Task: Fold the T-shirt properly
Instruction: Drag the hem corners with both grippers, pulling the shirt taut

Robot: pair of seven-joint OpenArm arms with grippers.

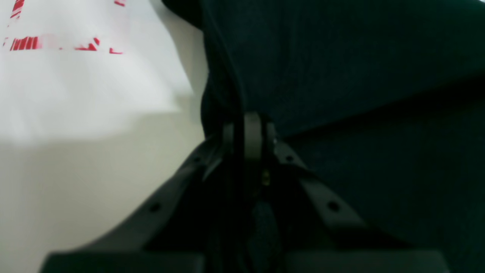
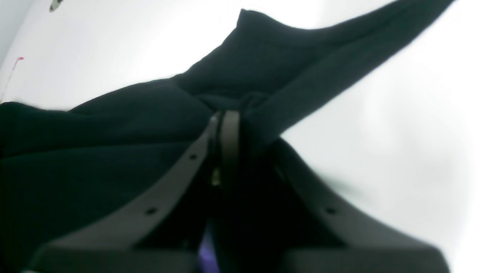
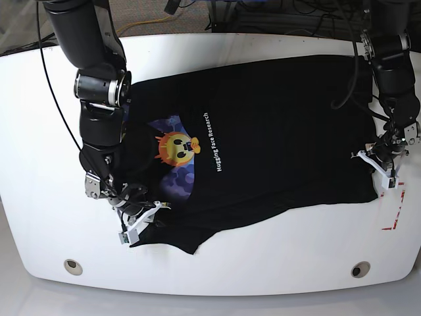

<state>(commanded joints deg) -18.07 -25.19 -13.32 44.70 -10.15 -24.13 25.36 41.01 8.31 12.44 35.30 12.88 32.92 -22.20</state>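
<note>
The black T-shirt [image 3: 276,131] lies spread across the white table [image 3: 276,263], with a yellow emoji print [image 3: 176,148] and white lettering showing. My left gripper [image 3: 379,168] is at the shirt's right edge. In the left wrist view its fingers [image 1: 248,131] are shut on a fold of the dark fabric [image 1: 341,76]. My right gripper [image 3: 140,222] is at the lower left corner of the shirt. The right wrist view shows it [image 2: 227,121] shut on bunched cloth [image 2: 113,132], which rises in a peak above the fingertips.
Red marks [image 3: 393,214] are on the white table itself just below the left gripper. Two round holes [image 3: 73,266] [image 3: 359,270] sit near the table's front edge. Cables run behind the table's far edge.
</note>
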